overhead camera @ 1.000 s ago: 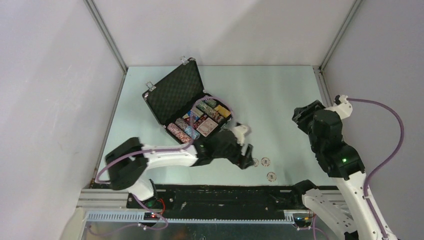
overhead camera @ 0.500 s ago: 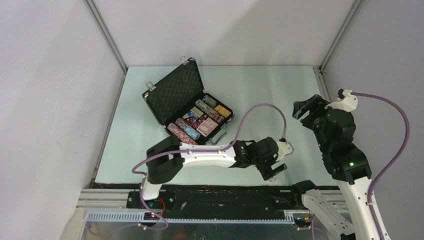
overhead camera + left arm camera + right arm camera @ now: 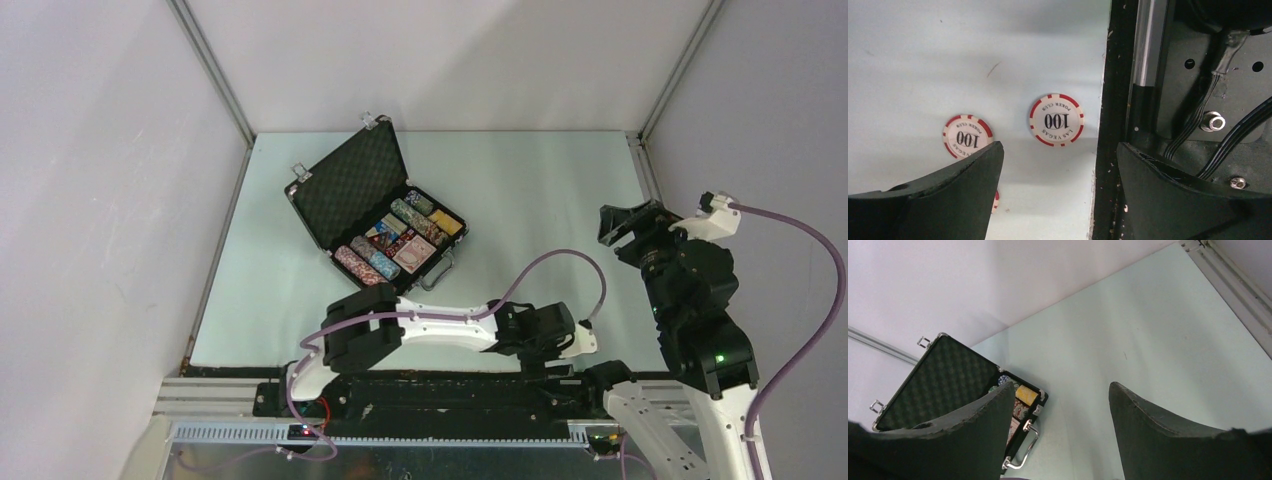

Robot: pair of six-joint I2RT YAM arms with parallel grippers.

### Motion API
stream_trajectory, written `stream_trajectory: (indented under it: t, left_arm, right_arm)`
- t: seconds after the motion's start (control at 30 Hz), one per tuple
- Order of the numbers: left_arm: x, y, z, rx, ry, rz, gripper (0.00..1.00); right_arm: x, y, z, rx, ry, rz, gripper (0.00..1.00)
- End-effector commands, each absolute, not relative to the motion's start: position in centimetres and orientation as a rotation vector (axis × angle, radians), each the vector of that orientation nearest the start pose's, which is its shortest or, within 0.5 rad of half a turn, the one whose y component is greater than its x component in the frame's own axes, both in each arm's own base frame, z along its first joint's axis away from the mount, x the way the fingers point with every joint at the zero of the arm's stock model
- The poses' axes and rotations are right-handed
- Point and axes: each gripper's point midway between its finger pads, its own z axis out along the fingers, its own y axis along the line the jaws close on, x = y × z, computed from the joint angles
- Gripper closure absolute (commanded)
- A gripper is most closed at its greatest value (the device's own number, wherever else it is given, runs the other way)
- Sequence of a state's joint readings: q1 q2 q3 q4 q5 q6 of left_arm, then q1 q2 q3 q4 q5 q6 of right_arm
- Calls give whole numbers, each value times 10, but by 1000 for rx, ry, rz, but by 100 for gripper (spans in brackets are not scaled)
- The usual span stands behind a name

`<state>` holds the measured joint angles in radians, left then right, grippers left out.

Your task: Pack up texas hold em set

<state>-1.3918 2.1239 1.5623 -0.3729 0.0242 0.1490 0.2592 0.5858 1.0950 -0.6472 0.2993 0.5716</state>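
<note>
The black case (image 3: 352,185) lies open at the table's left, foam-lined lid up, with rows of multicoloured chips (image 3: 418,218) and a card deck (image 3: 411,255) inside. It also shows in the right wrist view (image 3: 943,380) with its silver handle (image 3: 1020,450). My left gripper (image 3: 548,348) is open and empty at the table's near edge. In the left wrist view it (image 3: 1059,146) hangs over two loose red-and-white "100" chips (image 3: 1056,120) (image 3: 967,137); a third chip (image 3: 996,200) peeks from behind the left finger. My right gripper (image 3: 630,225) (image 3: 1061,385) is open, empty and raised at the right. Red dice show in the case.
The table's near edge meets a black rail (image 3: 1108,125) with cables and a metal bracket (image 3: 1218,120) just right of the loose chips. Grey walls and aluminium frame posts (image 3: 210,70) enclose the table. The left arm's purple cable (image 3: 560,262) loops above the table.
My left arm has swung from beside the case to the right and back to the near edge, covering the loose chips in the top view. My right arm has risen a little.
</note>
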Motion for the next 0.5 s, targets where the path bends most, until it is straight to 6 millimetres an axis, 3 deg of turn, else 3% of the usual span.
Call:
stream_trajectory:
  t: [0.0, 0.3, 0.47]
  left_arm:
    - [95, -524, 48, 1841, 1761, -564, 11]
    - [96, -534, 37, 1867, 1758, -563, 19]
    - [104, -528, 28, 1848, 1811, -527, 27]
  right_arm:
    - [226, 20, 385, 500, 1568, 344, 28]
    - [233, 22, 381, 515, 1574, 347, 29]
    - [235, 22, 379, 522, 1574, 353, 30]
